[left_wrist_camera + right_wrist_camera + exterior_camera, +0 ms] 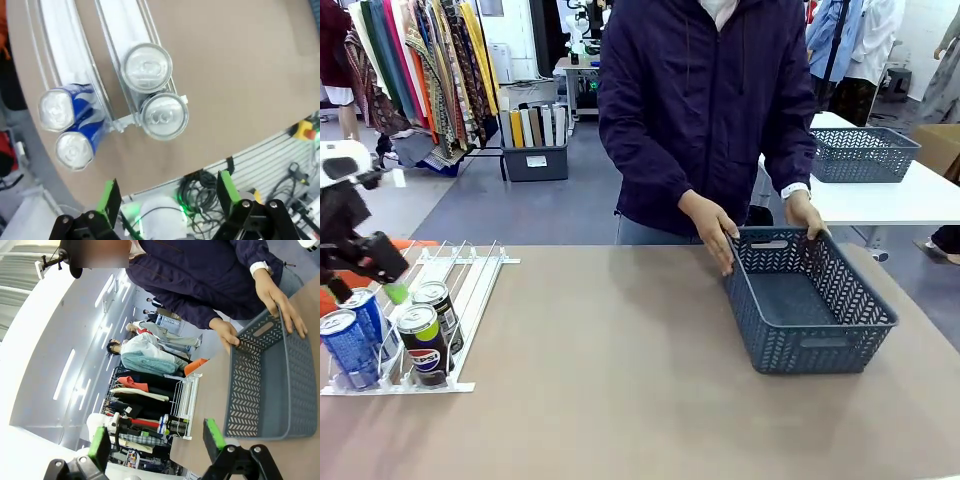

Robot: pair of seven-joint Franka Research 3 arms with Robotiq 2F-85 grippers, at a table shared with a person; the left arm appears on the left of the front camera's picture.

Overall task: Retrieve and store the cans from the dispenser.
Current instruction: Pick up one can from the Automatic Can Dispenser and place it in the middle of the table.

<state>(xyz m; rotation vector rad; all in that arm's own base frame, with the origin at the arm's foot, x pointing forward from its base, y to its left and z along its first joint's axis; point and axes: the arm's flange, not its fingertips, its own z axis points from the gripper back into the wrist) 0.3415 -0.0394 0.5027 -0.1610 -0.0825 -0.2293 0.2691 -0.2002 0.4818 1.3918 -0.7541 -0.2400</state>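
One table. At its right a person steadies one grey basket; at its left one white dispenser holds four cans — two blue, two black. The left hand hovers above them, released, and the right hand is also released — centre on one front can and descend straight.
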